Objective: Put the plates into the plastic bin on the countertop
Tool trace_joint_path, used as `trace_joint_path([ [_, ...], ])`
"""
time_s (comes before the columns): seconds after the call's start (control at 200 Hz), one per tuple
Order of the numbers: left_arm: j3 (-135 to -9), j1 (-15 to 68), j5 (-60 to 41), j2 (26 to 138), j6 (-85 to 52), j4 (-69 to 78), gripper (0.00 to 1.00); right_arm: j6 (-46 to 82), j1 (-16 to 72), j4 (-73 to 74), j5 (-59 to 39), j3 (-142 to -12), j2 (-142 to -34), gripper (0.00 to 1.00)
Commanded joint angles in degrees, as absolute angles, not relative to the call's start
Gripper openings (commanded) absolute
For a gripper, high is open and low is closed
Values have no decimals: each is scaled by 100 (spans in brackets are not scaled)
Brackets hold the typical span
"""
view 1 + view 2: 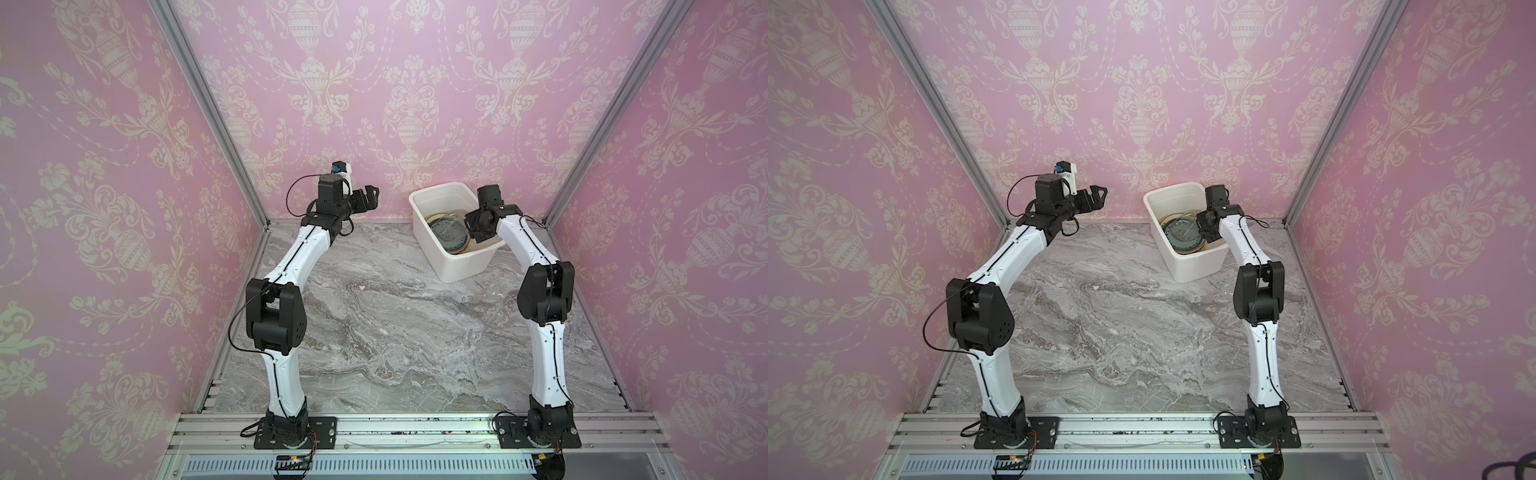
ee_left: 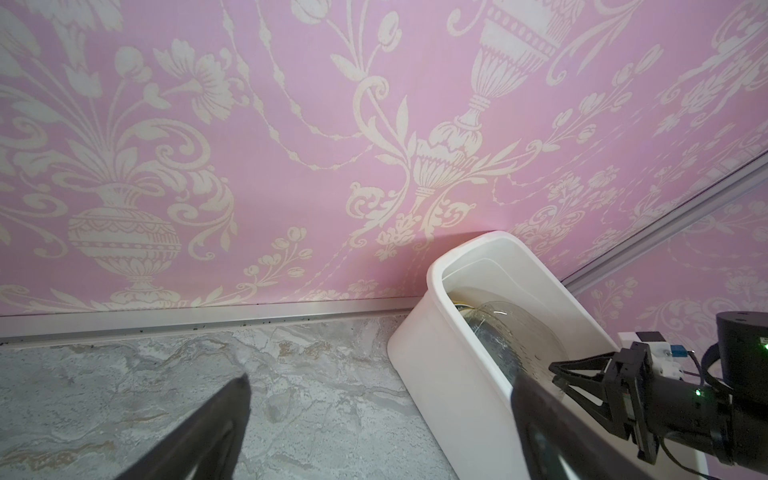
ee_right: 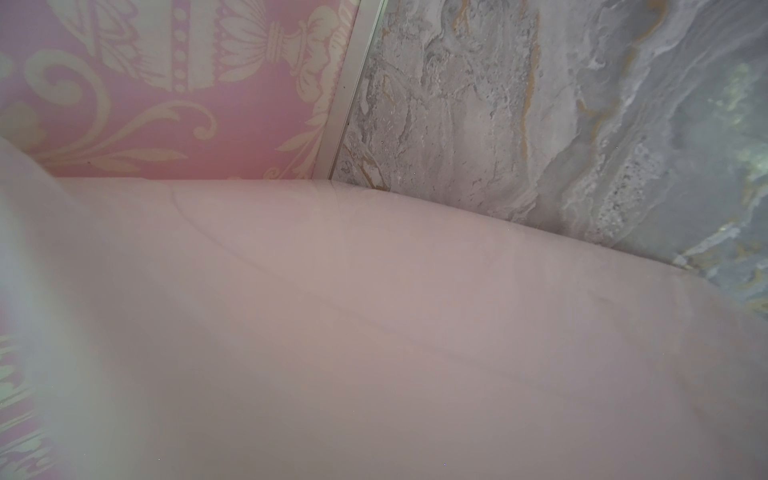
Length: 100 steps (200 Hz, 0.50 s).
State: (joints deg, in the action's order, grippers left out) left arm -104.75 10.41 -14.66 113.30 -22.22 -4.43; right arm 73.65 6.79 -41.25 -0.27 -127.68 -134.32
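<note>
I saw the plastic bin (image 1: 457,266) (image 1: 1196,262) standing on the countertop (image 1: 374,316), right of centre in both top views, with its far end close to the pink patterned wallpaper (image 1: 395,83). The plates (image 1: 446,233) (image 1: 1183,236) lay stacked inside it. A dark blue-green patterned one was on top and yellowish rims showed beneath. Any markings on them were too small to read from where the cameras looked.

The left gripper (image 1: 369,196) (image 1: 1098,196) hung in the air just left of the bin, above the far edge of the countertop. Its fingers (image 2: 208,432) were spread wide and released, grasping nothing.

The right gripper (image 2: 557,374) reached down into the bin at the lower right of the left wrist view. Its black fingers hung over a clear glass plate (image 2: 503,328) that leaned on the stack. I could not tell whether they were clenched on that plate or parted from it.

The right wrist view was mostly a pale, blurred surface pressed near the lens. Veined grey countertop (image 3: 582,104) showed at the upper right of the frame and wallpaper (image 3: 145,104) at the upper left.
</note>
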Motion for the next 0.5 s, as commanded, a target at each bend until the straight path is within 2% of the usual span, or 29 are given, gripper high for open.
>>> trace_joint_path([
  [0.0,-10616,1065,-1466,11342,-2329,-553,99,7532,976,-4709,-518,-12670,-13599,27],
  [0.38,-10196,1064,-1613,10994,-2364,-415,99,6968,1001,-4310,-665,-12645,-13254,59],
  [0.495,-10031,1081,-1916,10835,-2365,-443,99,6251,1028,-3711,-996,-12676,-12960,62],
])
